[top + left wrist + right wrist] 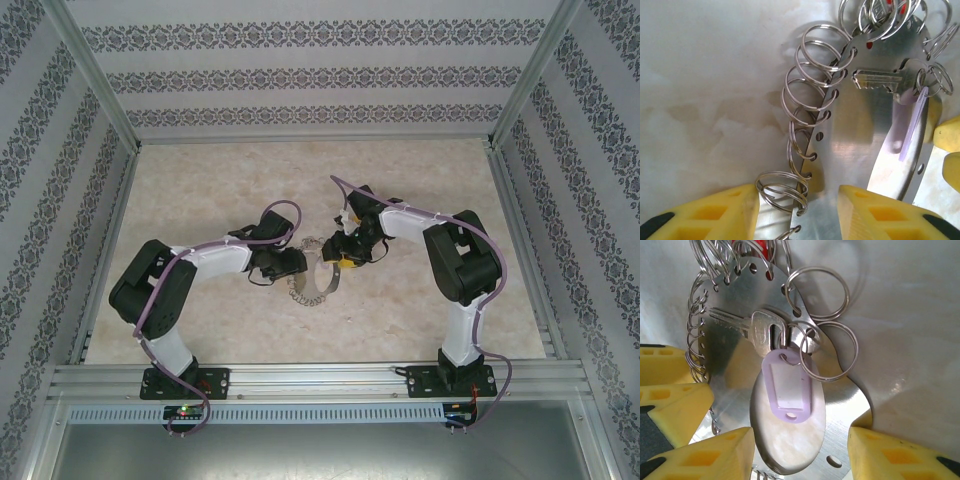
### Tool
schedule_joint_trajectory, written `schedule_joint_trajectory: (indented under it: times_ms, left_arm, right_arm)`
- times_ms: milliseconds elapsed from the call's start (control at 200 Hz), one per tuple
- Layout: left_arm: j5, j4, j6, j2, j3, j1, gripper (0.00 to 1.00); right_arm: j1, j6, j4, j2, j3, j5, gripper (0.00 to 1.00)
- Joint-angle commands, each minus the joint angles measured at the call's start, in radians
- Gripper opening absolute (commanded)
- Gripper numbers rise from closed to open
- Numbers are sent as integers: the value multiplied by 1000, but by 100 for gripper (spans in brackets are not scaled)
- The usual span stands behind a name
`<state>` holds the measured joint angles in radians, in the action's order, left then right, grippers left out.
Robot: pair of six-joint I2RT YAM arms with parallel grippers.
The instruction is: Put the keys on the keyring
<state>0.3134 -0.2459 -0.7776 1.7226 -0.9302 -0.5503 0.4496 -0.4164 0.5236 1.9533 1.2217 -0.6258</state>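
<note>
Straddling the keyring [860,145], the left gripper [800,210] has its jaws half apart. A loose split ring [782,187] lies between one pad and the metal edge, and nothing is clamped. The right gripper [801,455] stands half apart astride the same plate; I cannot tell whether its pads bear on it. The key [762,330] with its lilac tag [787,390] lies just ahead of the right fingertips.

Risk: if the left jaws pinch that stray ring rather than the plate, the keyring could twist or skid.

The right wrist view shows the tag face-on. The left wrist view shows it nearly edge-on.
</note>
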Motion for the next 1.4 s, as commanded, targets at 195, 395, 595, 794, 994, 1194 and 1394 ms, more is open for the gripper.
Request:
schedule_joint_trajectory:
  times_ms: [195,395,595,794,994,1194,1394]
  left_arm:
    - [54,-77,76,38,-69,-25,43]
    - [54,-107,77,81,-105,-23,37]
    - [24,-144,84,56,-131,-24,24]
    - [5,-162,82,31,-144,-23,4]
    - [27,-134,68,-16,-135,-24,0]
    - [80,-79,29,-63,-107,-22,0]
    - [196,52,-50,-118,-49,-12,0]
  right_arm:
    - [12,-29,-55,-14,-19,-31,50]
    - [14,-57,-109,-5,-39,-68,49]
    - [15,-87,-157,-6,-59,-97,49]
    - [-1,-96,-194,-58,-98,-93,49]
    - [-17,-93,-205,-136,-150,-39,52]
    - [-36,-78,-208,-293,-256,47,55]
    - [-77,-89,-223,-382,-378,-37,65]
